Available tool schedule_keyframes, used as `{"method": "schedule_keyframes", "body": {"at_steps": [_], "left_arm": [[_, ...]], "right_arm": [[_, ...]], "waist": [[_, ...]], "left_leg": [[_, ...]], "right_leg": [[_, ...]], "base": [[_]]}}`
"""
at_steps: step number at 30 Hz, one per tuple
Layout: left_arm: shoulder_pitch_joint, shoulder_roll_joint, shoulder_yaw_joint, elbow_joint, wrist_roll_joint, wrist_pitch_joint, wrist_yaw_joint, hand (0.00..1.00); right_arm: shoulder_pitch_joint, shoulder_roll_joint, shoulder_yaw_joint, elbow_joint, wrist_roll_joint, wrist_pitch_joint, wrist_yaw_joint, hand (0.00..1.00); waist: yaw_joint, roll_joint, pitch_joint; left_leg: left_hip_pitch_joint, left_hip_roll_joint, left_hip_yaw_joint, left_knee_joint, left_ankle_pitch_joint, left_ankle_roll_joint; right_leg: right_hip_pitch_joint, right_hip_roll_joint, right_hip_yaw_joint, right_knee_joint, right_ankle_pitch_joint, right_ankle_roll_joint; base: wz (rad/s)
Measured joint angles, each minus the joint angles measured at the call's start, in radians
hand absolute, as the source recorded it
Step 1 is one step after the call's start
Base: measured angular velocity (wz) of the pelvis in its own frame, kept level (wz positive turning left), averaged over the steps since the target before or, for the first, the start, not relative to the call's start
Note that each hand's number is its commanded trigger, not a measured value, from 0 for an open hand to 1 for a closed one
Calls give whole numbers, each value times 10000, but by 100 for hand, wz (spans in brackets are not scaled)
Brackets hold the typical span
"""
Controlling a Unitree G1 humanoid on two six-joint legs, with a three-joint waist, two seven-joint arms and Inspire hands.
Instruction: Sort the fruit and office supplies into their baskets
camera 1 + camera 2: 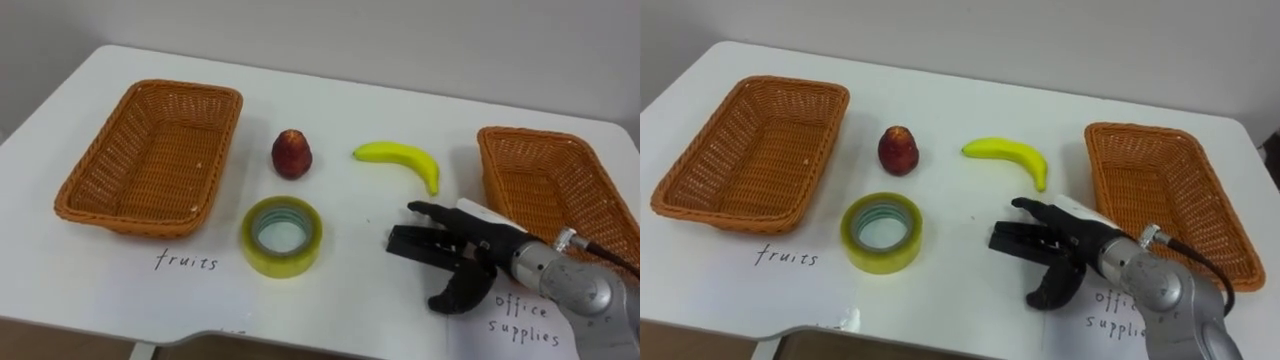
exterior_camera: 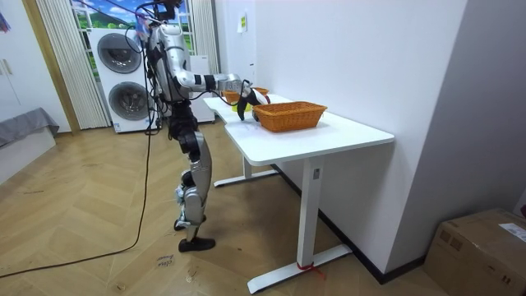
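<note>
The white table [image 1: 360,95] filled the frame; a wicker basket [image 1: 150,155] sat at upper left, empty; a second basket [image 1: 560,190] sat at the right edge, empty too; each had a handwritten label below it. Between them, at upper centre, a red fruit [image 1: 291,154] stood upright; the banana [image 1: 400,160] lay to its right, apart from it; the tape roll [image 1: 282,236] lay flat just below the fruit, near the left basket's lower right corner. The right hand [image 1: 462,245] came in from lower right, over the table below the banana and beside the right basket; its fingers [image 1: 415,240] were stretched out straight toward the tape, thumb hanging down, nothing in its grasp; it was well apart from the tape. In the room view the robot stood upright at the table's far end, left of centre, arm reaching over the table; two stacked washers [image 2: 123,74] stood behind it at upper left; a cardboard box [image 2: 481,247] sat at lower right.
</note>
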Motion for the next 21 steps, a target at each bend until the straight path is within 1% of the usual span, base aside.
{"method": "schedule_keyframes", "body": {"at_steps": [3, 7, 9, 12, 14, 19, 21], "left_arm": [[2, 84, -7, 2, -1, 50, -40, 0], [1, 116, -17, 0, 3, 65, -150, 0], [0, 189, -201, 0, 2, 64, -165, 0], [-4, 191, -207, 0, -1, 63, -177, 0], [-4, 195, -204, 0, -1, 64, -180, 0], [-7, 197, -204, 0, -1, 64, -165, 0], [-9, 197, -226, -1, -4, 62, -154, 0]], "right_arm": [[-1, 0, 84, 76, -19, 90, -4, 0], [-134, 0, 105, 298, -16, 147, 10, 0], [-280, -6, 174, 410, -23, 158, 74, 0], [-281, -25, 181, 406, -22, 156, 93, 0], [-281, -106, 257, 388, -15, 158, 101, 0], [-285, -112, 269, 359, -15, 154, 189, 0], [-312, -115, 272, 447, -4, 69, 190, 0]], "waist": [[2, -59, -18], [1, -72, -15], [-1, -82, -8], [0, -91, -4], [15, -99, -5], [6, -100, -6], [5, -101, -6]], "left_leg": [[6, -5, -1, -12, -2, 1], [8, -6, -5, -24, -4, 5], [-3, -4, -18, -23, -4, 5], [-26, -6, -25, -22, -5, 5], [-21, -7, -27, -26, -6, 5], [-15, 6, -27, -20, -5, 4], [-6, 13, -27, -15, -5, 4]], "right_leg": [[10, 0, 3, -40, 7, 10], [8, 7, 13, -36, 29, 17], [-2, 10, 9, -39, 32, 14], [-27, 9, 7, -50, 31, 14], [-30, 10, 12, -53, 31, 14], [-16, 55, 17, -48, 35, 8], [-10, 44, 13, -49, 38, 4]], "base": [[0], [0], [0], [0], [0], [0], [0]]}}
